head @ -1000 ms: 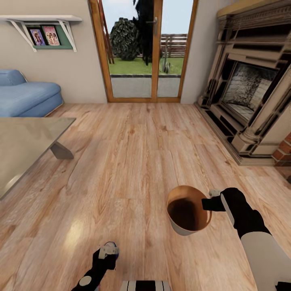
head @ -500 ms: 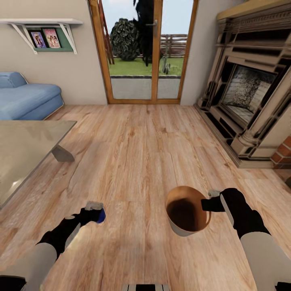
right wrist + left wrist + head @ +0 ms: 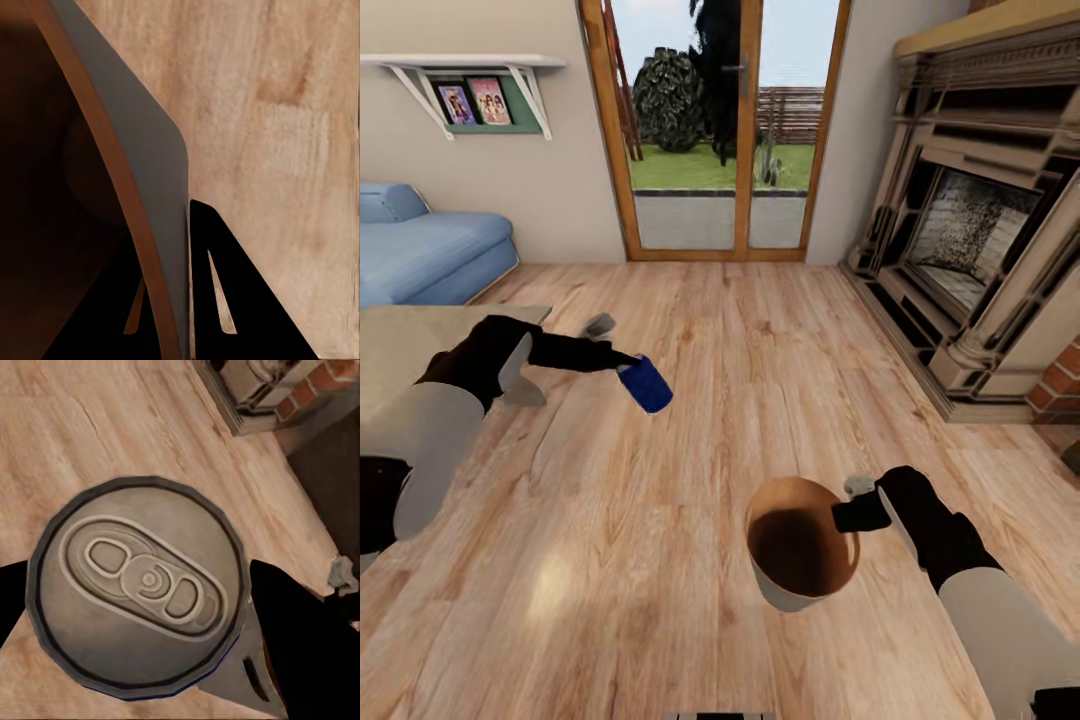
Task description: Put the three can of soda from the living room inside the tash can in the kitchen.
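Wood floor (image 3: 690, 420) mid-frame, left gripper (image 3: 622, 368) clamped on a blue can (image 3: 646, 384) tilted lower-right, right gripper (image 3: 848, 513) pinching the bin (image 3: 800, 545) rim, mouth upward, fireplace (image 3: 980, 250) at right.

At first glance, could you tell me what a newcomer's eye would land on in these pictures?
Probably the left gripper, raised over the wood floor and shut on a blue can, whose silver top looms large in the left wrist view. Next, the right gripper pinches the rim of the trash can, brown inside, held low. Behind stand the glass doors and the fireplace.
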